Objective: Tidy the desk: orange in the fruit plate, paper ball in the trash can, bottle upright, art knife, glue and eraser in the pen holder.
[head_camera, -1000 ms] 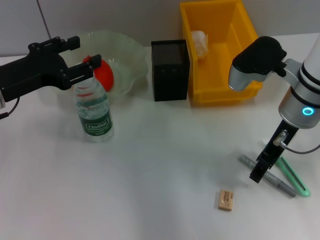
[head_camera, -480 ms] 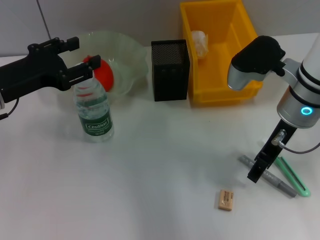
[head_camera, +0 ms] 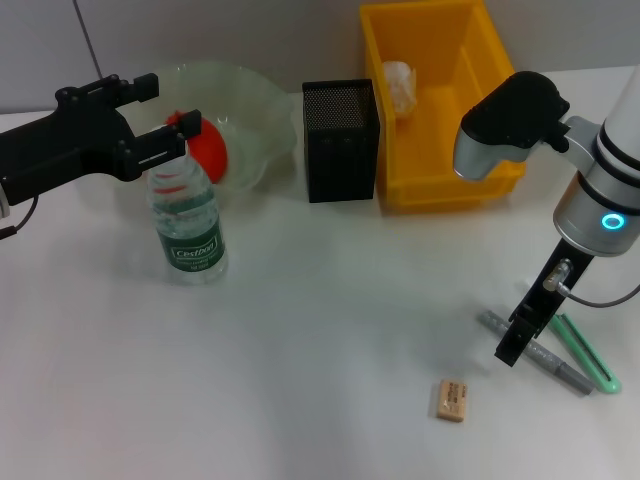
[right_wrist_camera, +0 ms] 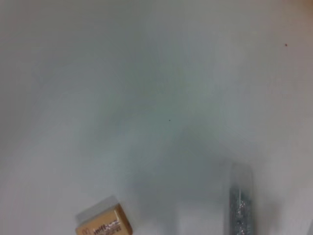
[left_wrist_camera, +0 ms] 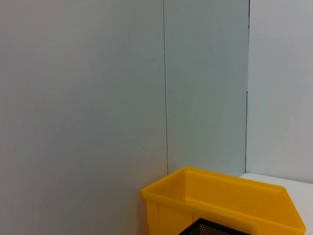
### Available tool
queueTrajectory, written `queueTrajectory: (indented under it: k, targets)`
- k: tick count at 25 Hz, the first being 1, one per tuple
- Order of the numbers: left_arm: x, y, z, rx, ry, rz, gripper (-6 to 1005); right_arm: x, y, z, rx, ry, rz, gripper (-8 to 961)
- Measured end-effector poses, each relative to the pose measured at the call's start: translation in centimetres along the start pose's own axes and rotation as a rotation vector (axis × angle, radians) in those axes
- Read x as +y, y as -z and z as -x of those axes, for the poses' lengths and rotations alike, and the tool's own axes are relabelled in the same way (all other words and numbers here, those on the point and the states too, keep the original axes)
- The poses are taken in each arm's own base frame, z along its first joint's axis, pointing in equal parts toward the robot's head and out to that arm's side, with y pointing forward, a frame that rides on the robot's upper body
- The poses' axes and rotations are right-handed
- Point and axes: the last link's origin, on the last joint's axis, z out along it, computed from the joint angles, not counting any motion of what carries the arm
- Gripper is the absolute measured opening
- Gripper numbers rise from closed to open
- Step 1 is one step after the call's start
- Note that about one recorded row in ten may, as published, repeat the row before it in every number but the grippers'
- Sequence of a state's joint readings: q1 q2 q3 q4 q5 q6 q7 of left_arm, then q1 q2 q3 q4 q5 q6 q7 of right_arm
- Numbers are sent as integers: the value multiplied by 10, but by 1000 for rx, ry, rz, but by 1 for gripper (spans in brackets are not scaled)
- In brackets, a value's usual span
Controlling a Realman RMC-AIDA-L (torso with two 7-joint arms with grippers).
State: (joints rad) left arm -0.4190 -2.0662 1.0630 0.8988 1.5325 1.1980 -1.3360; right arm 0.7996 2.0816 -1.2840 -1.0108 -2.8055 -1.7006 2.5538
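Note:
The bottle [head_camera: 190, 225] stands upright on the table, and my left gripper [head_camera: 168, 104] hovers open just above and behind its cap. In the fruit plate [head_camera: 255, 110] lies the orange [head_camera: 208, 147]. The paper ball [head_camera: 398, 84] rests inside the trash can [head_camera: 470, 70]. The pen holder [head_camera: 340, 140] stands between plate and can. My right gripper [head_camera: 519, 336] hangs low over the left half of the grey glitter glue tube [head_camera: 545, 356], beside the green art knife [head_camera: 588, 353]. The eraser [head_camera: 452, 400] lies to their left, apart from both; the eraser [right_wrist_camera: 103, 224] and glue [right_wrist_camera: 240, 203] show below the right wrist.
The left wrist view looks at a grey wall, with the trash can [left_wrist_camera: 220, 196] and the pen holder's rim [left_wrist_camera: 210, 229] low in the picture. Bare white tabletop stretches between the bottle and the eraser.
My right gripper has drifted slightly to the left over the glue tube. The left arm and all the objects stay where they were.

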Motion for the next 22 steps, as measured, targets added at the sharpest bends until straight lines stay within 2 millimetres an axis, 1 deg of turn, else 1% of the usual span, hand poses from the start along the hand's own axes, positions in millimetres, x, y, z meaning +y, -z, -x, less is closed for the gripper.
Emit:
queueTrajectory:
  k: [8, 9, 11, 14, 22]
  targets:
    - [-1, -1, 0, -1, -1, -5, 685, -1, 1, 0, 0, 0, -8, 697]
    - [-1, -1, 0, -1, -1, -5, 685, -2, 6, 1, -11, -6, -14, 697]
    - [-1, -1, 0, -1, -2, -8, 685, -2, 9, 1, -19, -10, -18, 697]
    - [-2, -1, -1, -1, -2, -9, 685, -4, 22, 1, -68, -27, -42, 697]
    - [-2, -1, -1, 0, -2, -10, 686, -7, 30, -5, -65, -106, -29, 697]
